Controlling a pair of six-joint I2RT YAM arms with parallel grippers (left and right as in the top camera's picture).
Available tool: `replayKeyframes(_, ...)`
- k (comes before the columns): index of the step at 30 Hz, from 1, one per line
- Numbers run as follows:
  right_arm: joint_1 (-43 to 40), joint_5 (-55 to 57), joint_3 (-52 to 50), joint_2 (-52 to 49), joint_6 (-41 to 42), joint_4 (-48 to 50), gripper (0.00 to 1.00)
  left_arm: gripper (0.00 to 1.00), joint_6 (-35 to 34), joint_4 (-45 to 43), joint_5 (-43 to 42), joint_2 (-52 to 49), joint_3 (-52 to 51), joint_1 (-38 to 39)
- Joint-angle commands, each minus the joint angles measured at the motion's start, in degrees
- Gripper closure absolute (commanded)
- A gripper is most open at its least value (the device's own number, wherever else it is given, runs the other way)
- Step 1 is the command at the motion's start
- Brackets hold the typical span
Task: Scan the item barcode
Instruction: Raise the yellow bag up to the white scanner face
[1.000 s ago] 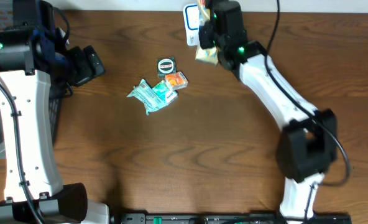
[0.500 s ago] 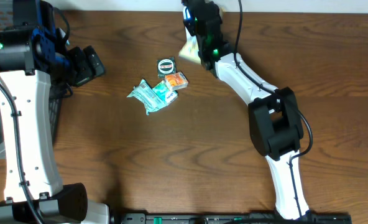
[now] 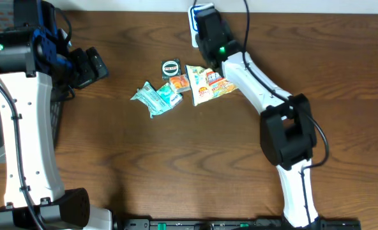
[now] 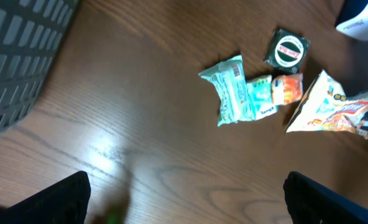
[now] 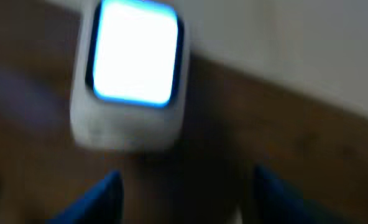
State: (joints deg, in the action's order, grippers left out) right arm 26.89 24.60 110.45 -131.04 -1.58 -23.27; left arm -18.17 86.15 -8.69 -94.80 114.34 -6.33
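A yellow-and-white snack packet lies flat on the wooden table, just right of the other items. The white scanner with its lit blue-white window stands at the far table edge. My right gripper hovers right in front of the scanner, open, its blue fingers apart with nothing between them. My left gripper hangs open over bare wood at the left, well away from the items.
A square black-and-green box, a small orange packet and teal packets cluster at the table's middle. A grey slatted basket sits at the left edge.
The right gripper, shut on the snack packet by the scanner a second ago, has opened. The packet now lies on the table beside the orange packet. The left arm has not moved.
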Motion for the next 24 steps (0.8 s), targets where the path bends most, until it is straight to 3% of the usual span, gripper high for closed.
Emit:
replayKeyframes(1, -0.07, -9.22, 0.5, 6.6, 15.47, -8.72, 0.33, 0.02, 0.13, 0.17, 0.33, 0.48, 0.46, -0.13)
replayKeyframes(6, -0.07, -12.74, 0.31, 7.08, 30.67, -18.88, 0.27, 0.02, 0.13, 0.17, 0.33, 0.48, 0.46, -0.13)
replayKeyframes(7, -0.07, -12.76, 0.04, 6.32, 36.22, -20.79, 0.12, 0.02, 0.13, 0.17, 0.33, 0.48, 0.46, -0.13)
replayKeyframes(10, 0.11, -12.74, 0.0, 4.37, 43.23, -20.37, 0.01, 0.02, 0.13, 0.17, 0.33, 0.48, 0.46, -0.13)
replayKeyframes(20, -0.24, -14.69, 0.0, -3.17, 57.79, -16.81, 0.04, 0.02, 0.13, 0.17, 0.33, 0.48, 0.46, -0.13)
replayKeyframes(24, -0.22, -13.51, 0.0, -3.41, 57.75, -27.8, 0.05, 0.02, 0.13, 0.17, 0.33, 0.48, 0.46, -0.13)
